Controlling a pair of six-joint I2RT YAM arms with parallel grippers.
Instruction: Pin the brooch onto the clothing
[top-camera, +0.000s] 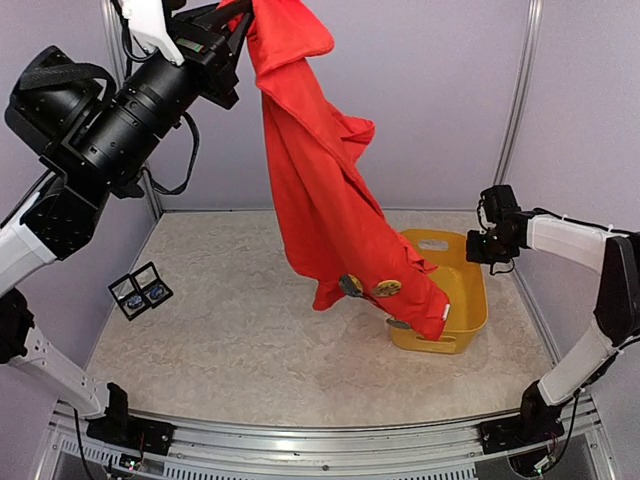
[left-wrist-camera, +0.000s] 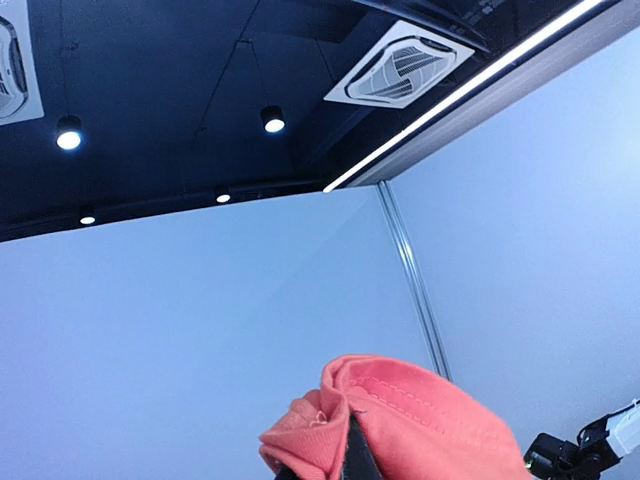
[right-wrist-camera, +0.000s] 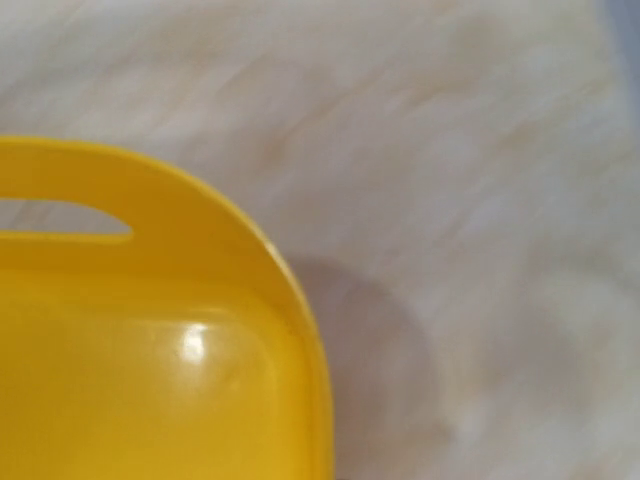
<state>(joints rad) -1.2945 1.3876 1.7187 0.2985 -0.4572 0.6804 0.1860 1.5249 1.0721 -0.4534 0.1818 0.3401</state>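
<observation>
The left arm (top-camera: 110, 120) is holding itself high by the back wall. The left jaws are clamping shut on a bunched fold of the bright red garment. In the left wrist view a stitched red edge (left-wrist-camera: 400, 420) is bulging up from the grip, with only wall and ceiling behind it.

The garment is hanging as one long drape. Its long axis is running from the jaws at the top down and to the right, and its lower end is trailing over the left side of the yellow plastic basket (top-camera: 470, 280) on the beige carpeted surface (top-camera: 250, 350). Three small round badge-like discs (top-camera: 350, 285) are showing on the lower fabric. I cannot tell whether they are pinned through it.

The right arm (top-camera: 570, 235) is hovering by the basket's far right corner, and its wrist camera is looking down on a yellow rim (right-wrist-camera: 150, 350). The right jaws are not showing there and are too small from above, so I cannot tell how wide they are.

The right jaws are lying nearer the garment's low end. A small black two-compartment holder (top-camera: 140, 292) is sitting well apart on the left, nearer the occupied left arm.
</observation>
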